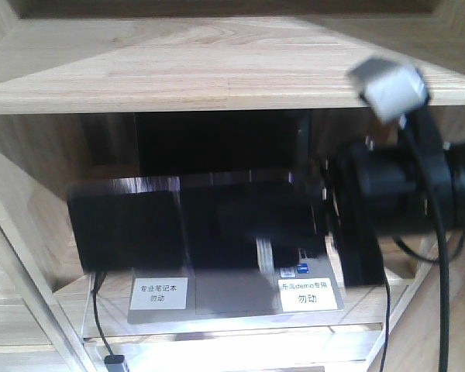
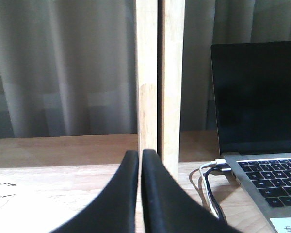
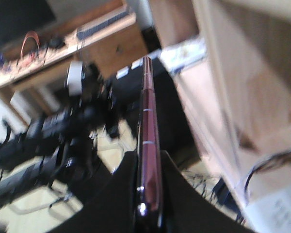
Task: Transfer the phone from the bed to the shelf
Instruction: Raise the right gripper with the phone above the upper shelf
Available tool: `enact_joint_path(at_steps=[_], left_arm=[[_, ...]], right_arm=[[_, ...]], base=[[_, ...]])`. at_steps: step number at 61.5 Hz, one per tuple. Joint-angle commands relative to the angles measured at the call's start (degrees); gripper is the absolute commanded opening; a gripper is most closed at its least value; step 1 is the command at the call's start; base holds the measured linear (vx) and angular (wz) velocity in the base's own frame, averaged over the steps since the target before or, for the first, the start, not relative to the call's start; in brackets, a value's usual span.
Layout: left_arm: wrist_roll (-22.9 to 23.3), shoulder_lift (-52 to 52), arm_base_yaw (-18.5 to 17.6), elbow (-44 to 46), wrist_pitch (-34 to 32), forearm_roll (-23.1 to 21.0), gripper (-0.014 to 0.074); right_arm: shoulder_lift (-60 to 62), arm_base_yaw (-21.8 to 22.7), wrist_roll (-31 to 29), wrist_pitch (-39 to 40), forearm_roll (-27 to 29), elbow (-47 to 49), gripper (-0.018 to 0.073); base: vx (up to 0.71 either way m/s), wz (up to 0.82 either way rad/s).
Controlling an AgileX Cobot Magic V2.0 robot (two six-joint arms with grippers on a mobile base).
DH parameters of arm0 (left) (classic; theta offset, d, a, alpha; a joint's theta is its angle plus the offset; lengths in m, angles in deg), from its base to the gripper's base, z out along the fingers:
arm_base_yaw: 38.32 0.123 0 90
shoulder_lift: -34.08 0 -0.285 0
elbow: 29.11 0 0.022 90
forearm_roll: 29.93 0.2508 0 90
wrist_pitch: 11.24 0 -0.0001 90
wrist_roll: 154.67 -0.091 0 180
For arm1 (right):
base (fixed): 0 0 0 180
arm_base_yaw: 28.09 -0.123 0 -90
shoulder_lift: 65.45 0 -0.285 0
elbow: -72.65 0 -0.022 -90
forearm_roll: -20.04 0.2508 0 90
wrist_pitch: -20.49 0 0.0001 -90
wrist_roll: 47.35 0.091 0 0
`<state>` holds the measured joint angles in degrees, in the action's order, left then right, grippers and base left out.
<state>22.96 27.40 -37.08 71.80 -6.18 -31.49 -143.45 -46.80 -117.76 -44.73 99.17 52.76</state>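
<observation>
1. Since the phone (image 3: 148, 121) is pinched at its near end by the right gripper (image 3: 150, 196), whose fingers are clamped hard on it, its long axis runs straight out ahead of the pincer. The right wrist view shows it edge-on, with the pinkish-gold rim uppermost
2. From the front the phone juts leftward from the right arm (image 1: 403, 194), roughly level though blurred. Its broad black face shows to the camera, and it hangs across the front of the laptop (image 1: 240, 298) in the lower compartment
3. The shelf plank (image 1: 217, 74) lies above the phone, its front edge higher than the slab. The phone hangs in the air, and the bed is in no view
4. The left gripper (image 2: 139, 156) has its fingers pressed together on nothing, facing a wooden upright (image 2: 160, 73) with the laptop to one side. I judge the right arm the only one placed to deliver
5. The coming move likely turns on raising the phone above that plank edge, then leading in with its free far end so it lands flat on the wood
</observation>
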Motion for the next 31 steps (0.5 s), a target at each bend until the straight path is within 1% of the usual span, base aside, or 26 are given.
enact_joint_path(at_steps=[1, 6, 11, 20, 25, 31], left_arm=[[0.5, 0.4, 0.2, 1.4, -4.2, -0.6, 0.0001], [0.5, 0.4, 0.2, 1.4, -4.2, -0.6, 0.0001], [0.5, 0.4, 0.2, 1.4, -4.2, -0.6, 0.0001], [0.5, 0.4, 0.2, 1.4, -4.2, -0.6, 0.0001], [0.5, 0.4, 0.2, 1.4, -4.2, -0.6, 0.0001], [0.5, 0.4, 0.2, 1.4, -4.2, -0.6, 0.0001]], right_arm=[[1.4, 0.1, -1.2, 0.8, 6.9, 5.4, -0.0003], [1.4, 0.1, -0.5, 3.2, 6.8, 9.4, -0.0003], [1.4, 0.1, 0.4, 7.6, 6.6, 13.1, -0.0003], [0.6, 0.1, 1.0, 15.1, 4.6, 19.6, -0.0003], [-0.9, 0.1, 1.0, 16.4, 3.7, 23.5, -0.0003], [-4.4, 0.1, 1.0, 15.9, 3.7, 28.5, -0.0003]], base=[[0.0, 0.0], [0.0, 0.0], [0.0, 0.0], [0.0, 0.0], [0.0, 0.0], [0.0, 0.0]])
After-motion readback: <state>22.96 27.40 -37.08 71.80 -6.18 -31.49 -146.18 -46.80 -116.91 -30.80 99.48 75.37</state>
